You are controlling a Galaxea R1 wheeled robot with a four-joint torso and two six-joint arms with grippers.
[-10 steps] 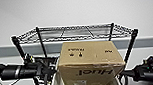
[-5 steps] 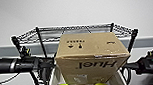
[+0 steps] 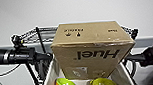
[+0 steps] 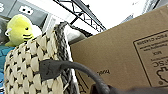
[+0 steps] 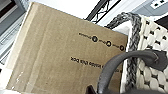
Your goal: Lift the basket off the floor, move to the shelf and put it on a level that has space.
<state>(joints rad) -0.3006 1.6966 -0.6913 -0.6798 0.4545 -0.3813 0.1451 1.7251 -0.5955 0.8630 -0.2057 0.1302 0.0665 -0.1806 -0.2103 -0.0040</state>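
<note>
The cream woven basket [image 3: 49,77] hangs in the air between my two arms, carrying a brown cardboard box [image 3: 92,49] and two green cups [image 3: 102,83]. My left gripper [image 3: 49,56] is at the basket's left end and my right gripper [image 3: 129,58] at its right end. In the left wrist view the dark handle [image 4: 75,67] arches from the woven wall [image 4: 27,65] into my gripper [image 4: 100,89]. The right wrist view shows the other handle [image 5: 125,60] in the same way. The shelf's top level [image 3: 39,34] lies just behind the box, at about its upper edge.
A white wall stands behind the shelf. A yellow plush toy [image 4: 18,30] sits on a lower tier beside the basket. A black shelf post [image 3: 40,39] rises close to my left arm. The box hides most of the top tier.
The basket and box have risen against the shelf's top tier and now look larger. Both arms have come up with them.
</note>
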